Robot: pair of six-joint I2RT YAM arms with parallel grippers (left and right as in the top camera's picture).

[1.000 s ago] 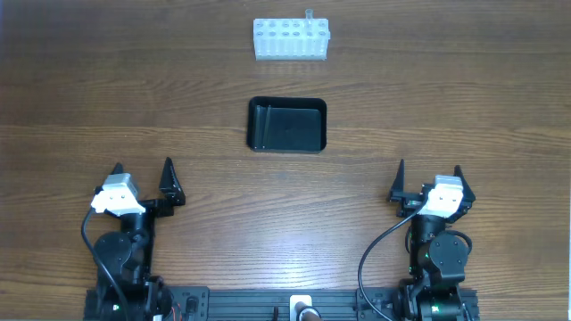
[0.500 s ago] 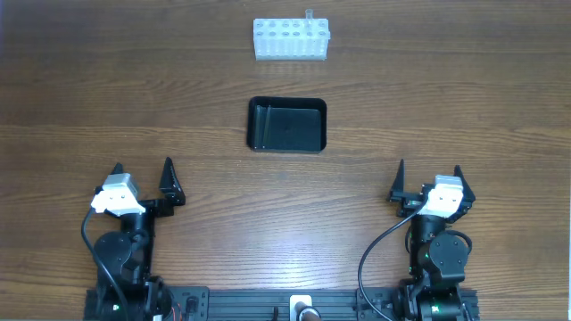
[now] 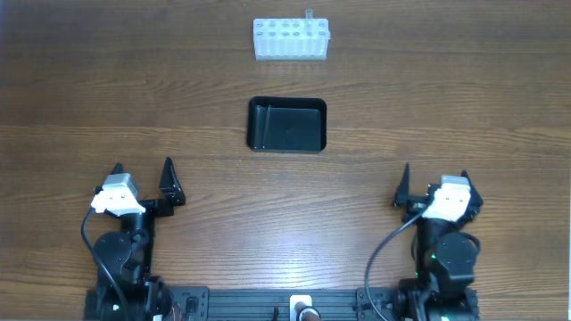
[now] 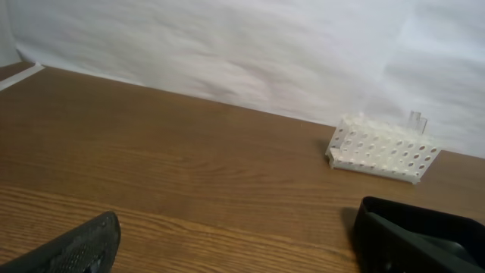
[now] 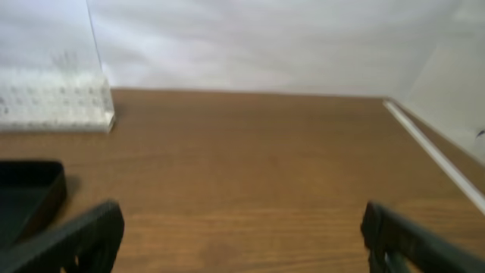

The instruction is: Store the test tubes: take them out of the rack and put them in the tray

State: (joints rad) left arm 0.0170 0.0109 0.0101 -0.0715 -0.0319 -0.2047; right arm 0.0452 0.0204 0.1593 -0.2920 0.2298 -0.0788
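Note:
A white test tube rack [image 3: 291, 39] stands at the far middle of the wooden table, with one clear tube [image 3: 310, 16] upright in its right end. In front of it lies the black tray [image 3: 287, 144]; a thin clear line along its left inner side may be a tube. My left gripper [image 3: 143, 173] is open near the front left, far from both. My right gripper [image 3: 434, 182] is open near the front right, nothing between its fingers. The left wrist view shows the rack [image 4: 383, 149] and its tube [image 4: 417, 121] far off. The right wrist view shows the rack [image 5: 53, 106] and a tray corner [image 5: 29, 193].
Bare wooden tabletop [image 3: 428, 98] lies all round the rack and tray. A white wall [image 4: 227, 45] rises behind the far table edge. The table's right edge [image 5: 436, 155] lies well to the right of my right gripper.
My right arm has shifted slightly to the right near its base. The left arm, rack and tray have not moved.

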